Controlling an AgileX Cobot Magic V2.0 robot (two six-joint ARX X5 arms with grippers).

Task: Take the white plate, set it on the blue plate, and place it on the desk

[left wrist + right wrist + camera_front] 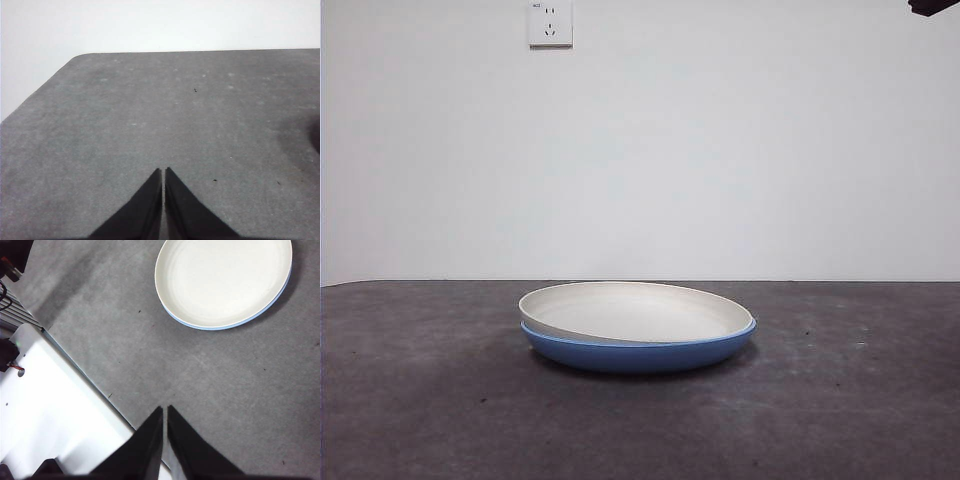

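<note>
While the white plate [638, 312] sits nested in the blue plate [640, 352] at mid-desk, we see both arms holding off, neither touching the crockery. The white plate rides slightly askew in the front view, one side of its rim lifted proud of the blue rim and the other side level with it (a loose nest, we judge, not a snug one).

Our right gripper [165, 412] hangs high over the desk [430, 400], jaws pressed together with only a hairline between them and nothing pinched; the stacked plates lie well ahead of its fingertips and off to one side, with bare tabletop between. Our left gripper [163, 174] is likewise closed on nothing, and ahead of its tips we see only desk, with a dark smudge at the frame's edge that we cannot identify. A black tip [932, 6] at the front view's top corner is all that shows of an arm there.

We read the stacking as done and the move back to the desk as still open. The risks lie in the rims. Closed jaws must spread before they reach the plate, or they will shove the stack across the matte surface. A pinch that catches both rims would lift the blue plate too, then drop it. And a grip on the low, shallow rim could slip, since the white plate already sits tilted.
</note>
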